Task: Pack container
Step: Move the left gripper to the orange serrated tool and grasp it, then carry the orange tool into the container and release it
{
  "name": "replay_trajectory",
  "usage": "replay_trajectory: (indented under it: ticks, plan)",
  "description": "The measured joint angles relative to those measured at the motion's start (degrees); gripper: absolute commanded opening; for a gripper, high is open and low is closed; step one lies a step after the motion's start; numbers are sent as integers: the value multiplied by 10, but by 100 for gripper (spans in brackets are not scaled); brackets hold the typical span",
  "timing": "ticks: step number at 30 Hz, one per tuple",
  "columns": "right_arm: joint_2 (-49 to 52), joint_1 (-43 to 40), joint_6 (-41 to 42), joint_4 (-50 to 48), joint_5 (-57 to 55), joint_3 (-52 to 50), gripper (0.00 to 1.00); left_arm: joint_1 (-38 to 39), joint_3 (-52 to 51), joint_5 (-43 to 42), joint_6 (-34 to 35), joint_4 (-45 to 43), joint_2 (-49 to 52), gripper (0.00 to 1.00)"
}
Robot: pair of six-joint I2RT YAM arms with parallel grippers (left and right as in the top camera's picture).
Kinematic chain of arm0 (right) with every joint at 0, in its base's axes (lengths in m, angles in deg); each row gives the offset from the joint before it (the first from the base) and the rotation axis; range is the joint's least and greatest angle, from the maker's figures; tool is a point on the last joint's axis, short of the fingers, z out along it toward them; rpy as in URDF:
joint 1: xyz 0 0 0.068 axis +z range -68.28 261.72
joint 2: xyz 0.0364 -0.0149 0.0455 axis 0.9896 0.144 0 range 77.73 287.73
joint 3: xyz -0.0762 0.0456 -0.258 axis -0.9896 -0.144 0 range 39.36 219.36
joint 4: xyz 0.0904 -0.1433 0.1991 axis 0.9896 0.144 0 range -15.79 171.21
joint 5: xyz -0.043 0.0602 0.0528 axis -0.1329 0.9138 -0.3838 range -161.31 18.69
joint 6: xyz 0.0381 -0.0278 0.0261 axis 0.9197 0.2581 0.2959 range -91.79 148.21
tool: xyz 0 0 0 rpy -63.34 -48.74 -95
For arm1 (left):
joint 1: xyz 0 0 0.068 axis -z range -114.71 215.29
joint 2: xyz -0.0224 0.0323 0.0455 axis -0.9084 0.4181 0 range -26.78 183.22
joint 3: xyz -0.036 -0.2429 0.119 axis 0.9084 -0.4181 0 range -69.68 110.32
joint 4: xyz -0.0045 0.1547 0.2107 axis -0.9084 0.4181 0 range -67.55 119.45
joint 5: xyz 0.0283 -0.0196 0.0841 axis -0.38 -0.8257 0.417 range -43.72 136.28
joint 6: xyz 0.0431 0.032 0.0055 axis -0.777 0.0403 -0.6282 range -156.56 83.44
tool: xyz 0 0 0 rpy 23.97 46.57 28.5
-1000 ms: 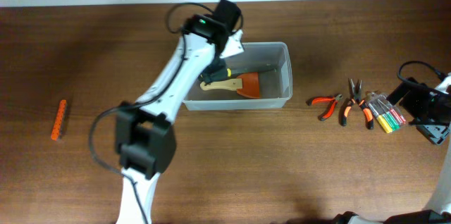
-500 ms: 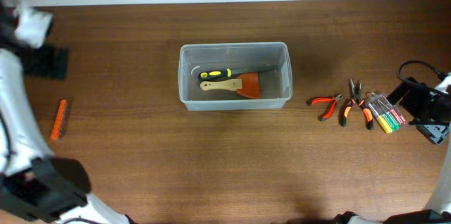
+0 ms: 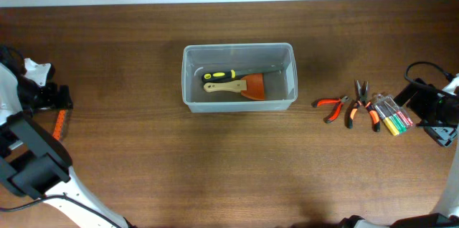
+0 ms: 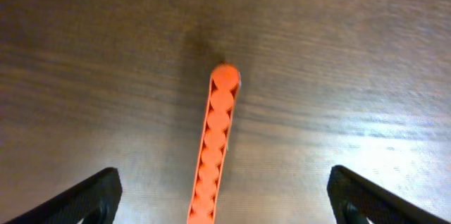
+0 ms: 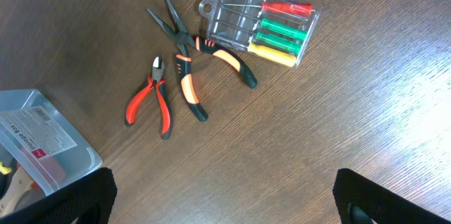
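The translucent container (image 3: pixel 239 105) stands mid-table and holds a yellow-and-black handled tool (image 3: pixel 219 75) and a wooden-handled scraper (image 3: pixel 237 86) with an orange blade. My left gripper (image 3: pixel 57 102) is at the far left, open, above one end of an orange ridged strip (image 3: pixel 59 124). In the left wrist view the strip (image 4: pixel 215 139) lies on the wood between the wide-apart fingers of my left gripper (image 4: pixel 225 210), untouched. My right gripper (image 3: pixel 439 119) is at the far right, open and empty (image 5: pixel 225 210), over bare wood.
Right of the container lie small orange cutters (image 3: pixel 330 107), orange-black long-nose pliers (image 3: pixel 361 105) and a clear case of coloured screwdrivers (image 3: pixel 394 118). All three show in the right wrist view: cutters (image 5: pixel 149 101), pliers (image 5: pixel 184 65), case (image 5: pixel 264 23), plus the container's corner (image 5: pixel 35 153).
My left arm has left the container and swung to the far left, now sitting over the orange strip. The right arm has not moved.
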Motion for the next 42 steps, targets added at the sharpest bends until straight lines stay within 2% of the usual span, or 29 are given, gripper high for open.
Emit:
replay_trajectory:
  ticks: [3,9,15,17,21,26,30,37,42]
  plan:
    - [0,0,0,0,0,0,99,0,0,6,-1,-5,22,80]
    - [0,0,0,1,0,0,98,0,0,16,-4,-8,73,74]
    - [0,0,0,4,0,0,98,0,0,33,-4,-18,78,65]
    - [0,0,0,4,0,0,99,0,0,36,-4,-22,78,57]
    - [0,0,0,4,0,0,99,0,0,41,-7,-24,78,27]
    - [0,0,0,4,0,0,99,0,0,43,-8,-24,78,19]
    - [0,0,0,4,0,0,99,2,0,43,-4,-22,78,2]
    - [0,0,0,4,0,0,99,40,30,46,1,49,78,2]
    - [0,0,0,4,0,0,99,122,175,49,0,109,76,2]
